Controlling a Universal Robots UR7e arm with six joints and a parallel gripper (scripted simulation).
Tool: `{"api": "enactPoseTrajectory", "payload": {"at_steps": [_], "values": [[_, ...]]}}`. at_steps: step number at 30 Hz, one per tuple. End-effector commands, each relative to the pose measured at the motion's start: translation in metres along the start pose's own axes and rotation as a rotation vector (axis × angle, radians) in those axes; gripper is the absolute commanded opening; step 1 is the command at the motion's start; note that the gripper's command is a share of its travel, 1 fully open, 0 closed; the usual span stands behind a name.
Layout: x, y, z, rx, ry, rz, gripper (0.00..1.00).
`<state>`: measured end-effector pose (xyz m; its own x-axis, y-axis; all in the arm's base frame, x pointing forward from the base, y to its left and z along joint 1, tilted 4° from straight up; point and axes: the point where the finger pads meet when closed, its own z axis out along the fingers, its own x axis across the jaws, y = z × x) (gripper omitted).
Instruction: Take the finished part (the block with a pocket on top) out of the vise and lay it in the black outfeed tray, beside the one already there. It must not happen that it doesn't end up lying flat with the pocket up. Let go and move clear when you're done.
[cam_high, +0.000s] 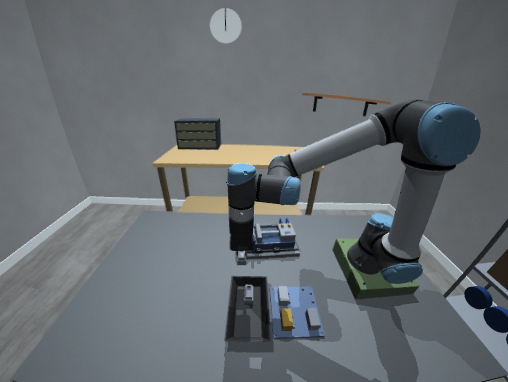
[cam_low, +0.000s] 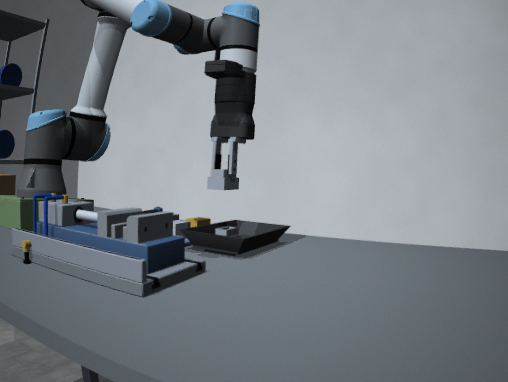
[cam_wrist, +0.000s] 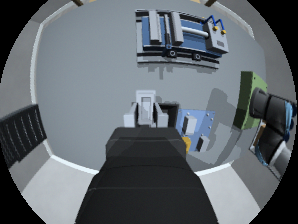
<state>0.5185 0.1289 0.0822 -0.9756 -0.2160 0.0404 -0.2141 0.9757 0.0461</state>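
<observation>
My gripper (cam_high: 241, 257) (cam_low: 223, 181) (cam_wrist: 145, 108) is shut on the finished part (cam_low: 223, 183) (cam_high: 241, 258), a small light grey block, and holds it in the air. It hangs between the vise (cam_high: 274, 240) (cam_low: 120, 235) (cam_wrist: 181, 34) and the black outfeed tray (cam_high: 235, 320) (cam_low: 260, 233), well above the table. The vise jaws stand empty. Another grey pocketed block (cam_high: 248, 294) (cam_low: 226, 230) lies in the far half of the tray. In the wrist view the gripper body hides most of the tray.
A blue plate (cam_high: 297, 327) (cam_wrist: 188, 124) right of the tray carries two grey blanks (cam_high: 283, 294) (cam_high: 313, 317) and a yellow block (cam_high: 287, 318). The arm's green base (cam_high: 350, 272) stands to the right. A wooden table (cam_high: 210, 156) stands at the back wall.
</observation>
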Motion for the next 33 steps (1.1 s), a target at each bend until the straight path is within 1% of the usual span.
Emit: {"api": "enactPoseTrajectory", "payload": {"at_steps": [1,2,4,12,19,21,27,33], "values": [[-0.002,0.035,-0.001,0.002,-0.001,0.009,0.00],[-0.002,0.043,-0.001,0.002,-0.001,0.011,0.00],[-0.002,0.043,-0.001,0.002,-0.001,0.011,0.00],[0.003,0.099,0.000,0.001,0.000,0.023,0.00],[0.010,0.139,0.000,0.000,0.000,0.031,0.00],[0.010,0.139,0.000,0.000,0.000,0.031,0.00],[0.016,0.163,0.001,-0.001,0.001,0.037,0.00],[0.020,0.178,0.001,-0.001,0.002,0.040,0.00]]}}
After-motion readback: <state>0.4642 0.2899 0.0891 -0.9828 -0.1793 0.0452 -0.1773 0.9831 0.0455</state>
